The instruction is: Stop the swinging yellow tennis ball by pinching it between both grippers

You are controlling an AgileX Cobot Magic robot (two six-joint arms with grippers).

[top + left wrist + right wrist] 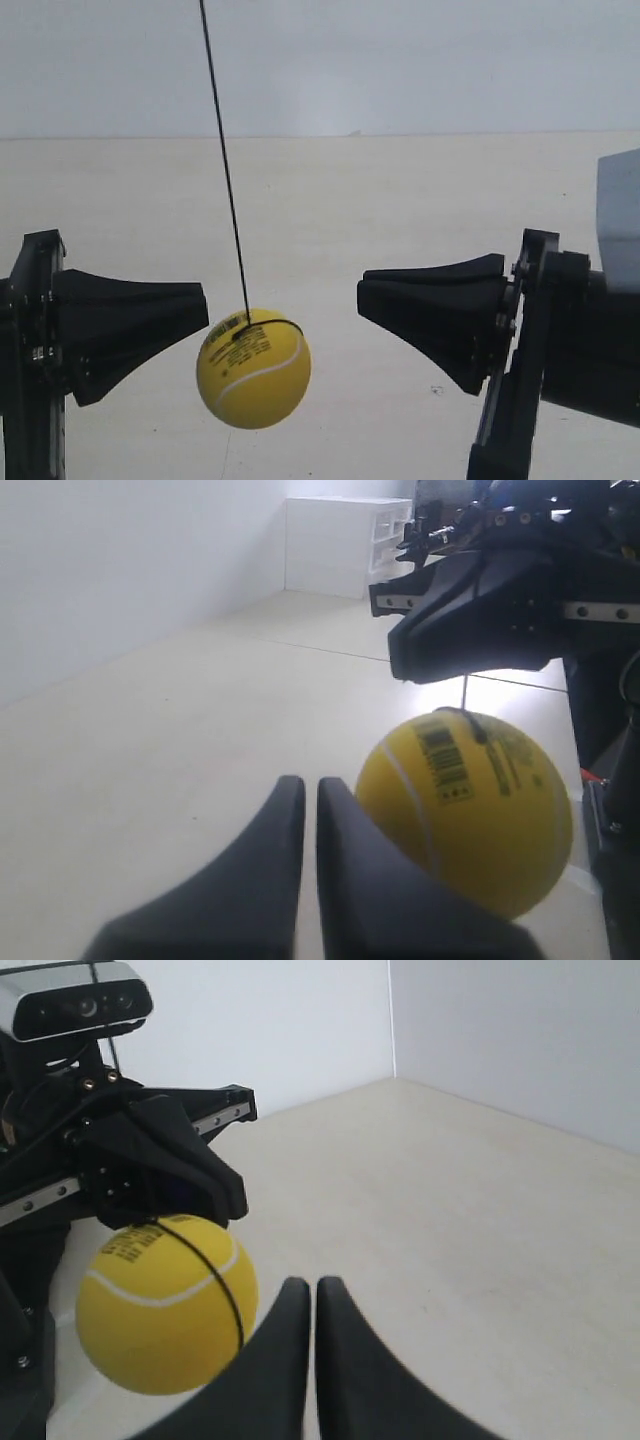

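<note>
Your left gripper (310, 788), jaws pressed together, has the yellow tennis ball (465, 810) hanging just beside its tip on a string (222, 160); the right gripper (305, 1288), likewise closed, sits well apart beyond. The ball looks light, smooth and springy, so squeeze opposite sides at its middle.

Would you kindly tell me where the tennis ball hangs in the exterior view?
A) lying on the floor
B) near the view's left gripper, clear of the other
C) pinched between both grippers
B: the yellow tennis ball hangs by the tip of the gripper at the exterior view's left, a clear gap from the gripper at the exterior view's right.
</note>
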